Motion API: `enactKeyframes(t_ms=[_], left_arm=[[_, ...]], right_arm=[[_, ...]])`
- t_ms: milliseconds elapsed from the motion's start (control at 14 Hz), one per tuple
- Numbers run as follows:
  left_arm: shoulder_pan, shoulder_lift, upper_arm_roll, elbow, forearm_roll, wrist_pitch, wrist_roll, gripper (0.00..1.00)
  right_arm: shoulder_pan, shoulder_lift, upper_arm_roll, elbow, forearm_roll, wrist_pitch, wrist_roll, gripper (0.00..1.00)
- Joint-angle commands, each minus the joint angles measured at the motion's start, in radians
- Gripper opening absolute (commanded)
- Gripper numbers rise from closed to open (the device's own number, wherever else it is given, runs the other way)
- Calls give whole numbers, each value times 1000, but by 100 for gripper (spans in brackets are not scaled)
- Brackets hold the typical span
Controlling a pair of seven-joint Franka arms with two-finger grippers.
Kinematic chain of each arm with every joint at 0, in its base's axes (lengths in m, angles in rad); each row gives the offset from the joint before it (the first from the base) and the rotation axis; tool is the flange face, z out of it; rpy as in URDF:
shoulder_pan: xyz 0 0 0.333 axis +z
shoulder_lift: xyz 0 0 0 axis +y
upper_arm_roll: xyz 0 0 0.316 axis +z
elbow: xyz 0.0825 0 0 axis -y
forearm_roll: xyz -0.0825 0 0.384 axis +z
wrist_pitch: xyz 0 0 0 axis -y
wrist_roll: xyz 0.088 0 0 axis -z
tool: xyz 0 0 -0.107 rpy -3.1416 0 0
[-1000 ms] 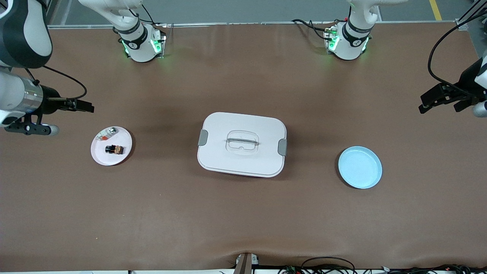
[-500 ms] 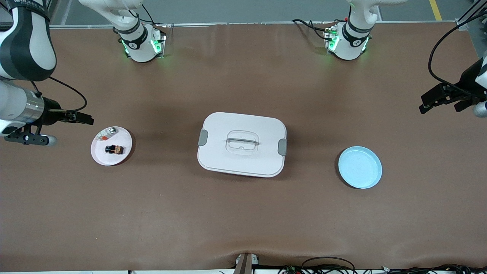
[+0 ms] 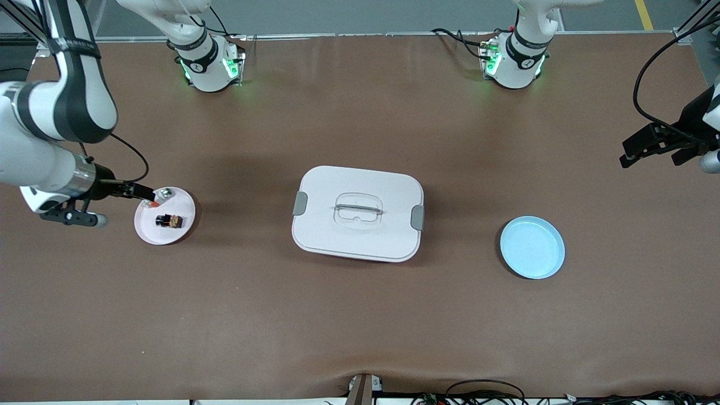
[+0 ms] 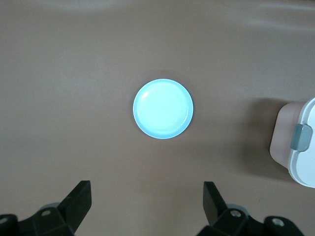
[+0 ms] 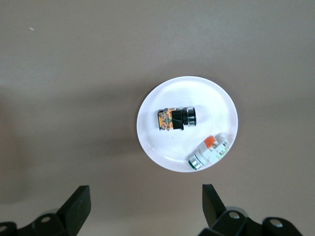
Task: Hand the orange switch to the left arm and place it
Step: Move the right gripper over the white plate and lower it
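Note:
The orange switch (image 3: 170, 221) (image 5: 175, 118), a stubby black part with an orange body, lies on its side on a small white plate (image 3: 154, 232) (image 5: 206, 98) toward the right arm's end of the table. My right gripper (image 3: 146, 194) (image 5: 145, 196) hangs open over the plate's edge, with nothing between its fingers. The white box (image 3: 358, 214) (image 4: 300, 147) with grey latches sits mid-table. My left gripper (image 3: 647, 154) (image 4: 146, 194) waits open and empty over bare table at the left arm's end.
A small silver-and-red piece (image 3: 158, 196) (image 5: 209, 152) shares the white plate with the switch. A light blue plate (image 3: 532, 247) (image 4: 163, 108) lies empty between the box and the left arm's end. Cables run along the table's near edge.
My right arm has swung in and lowered, bringing its gripper from beside the white plate to over the plate's edge. The left arm has not moved.

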Motion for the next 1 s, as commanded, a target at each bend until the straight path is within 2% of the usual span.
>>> enactKeyframes(t_ms=[0, 500, 929], left_arm=[[-2, 6, 4, 19, -3, -16, 23, 100], [-2, 6, 2, 19, -3, -16, 23, 100], [-2, 6, 2, 19, -3, -16, 21, 100]], right_arm=[[-12, 72, 9, 7, -31, 68, 10, 100], [-39, 213, 8, 9, -74, 217, 9, 100], [-39, 290, 8, 7, -74, 278, 10, 100]])
